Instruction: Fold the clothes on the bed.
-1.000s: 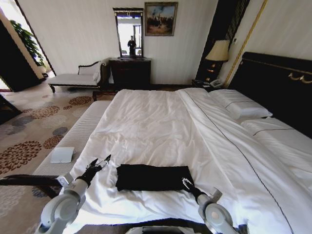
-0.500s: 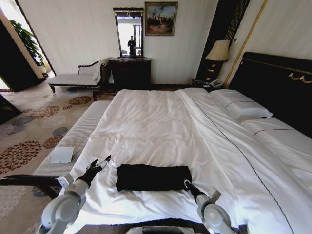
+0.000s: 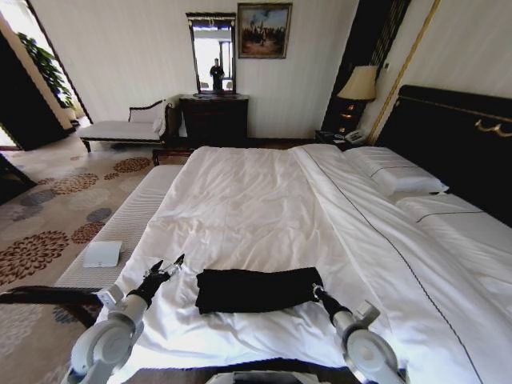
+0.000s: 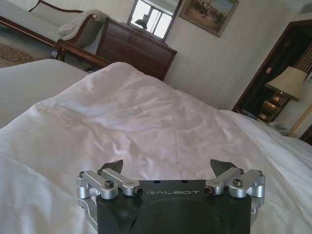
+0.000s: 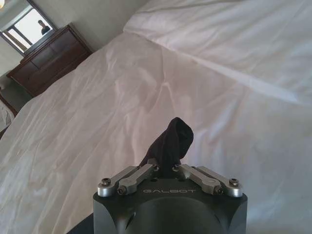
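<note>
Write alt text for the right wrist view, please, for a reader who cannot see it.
The right gripper holds a raised bunch of the black T-shirt between its shut fingers, above the white bed. A dark wooden dresser stands by the far wall.

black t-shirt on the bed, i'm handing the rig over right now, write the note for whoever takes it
Right pincer: shut on the right end of the black T-shirt, a pinch of fabric lifted between its fingers.
Left pincer: open, holding nothing, over the white bedding just left of the shirt.
Shirt: lies as a narrow folded band across the near end of the bed.
Done: shirt already folded down to a strip.
Left: probably one more fold with the held end, then release.
</note>
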